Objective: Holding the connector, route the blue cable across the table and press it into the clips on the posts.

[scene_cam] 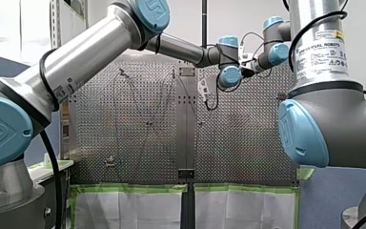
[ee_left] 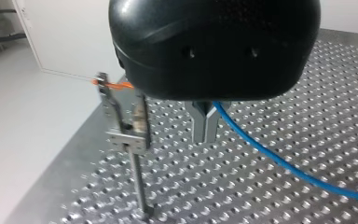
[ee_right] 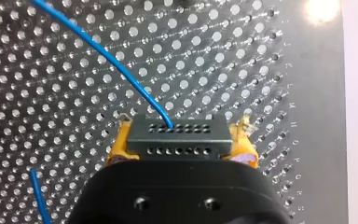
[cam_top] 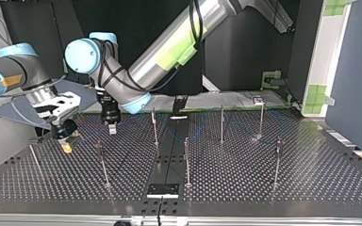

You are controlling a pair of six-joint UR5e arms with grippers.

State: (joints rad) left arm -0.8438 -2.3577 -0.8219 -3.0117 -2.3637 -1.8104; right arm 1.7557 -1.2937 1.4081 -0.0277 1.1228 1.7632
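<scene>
While right gripper [ee_right: 181,142] clamps connector [ee_right: 175,135], left gripper [ee_left: 204,136] pinches blue cable [ee_left: 279,160] — its end plugged into that connector.

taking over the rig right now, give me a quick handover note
My right gripper: shut on the connector, which it holds over the table.
My left gripper: shut on the blue cable, beside a post with a clip.
Done: connector held and cable picked up.
Left: the cable is not in that clip. I cannot tell whether other posts hold it. Likely next is pressing it into the nearby clip.
</scene>
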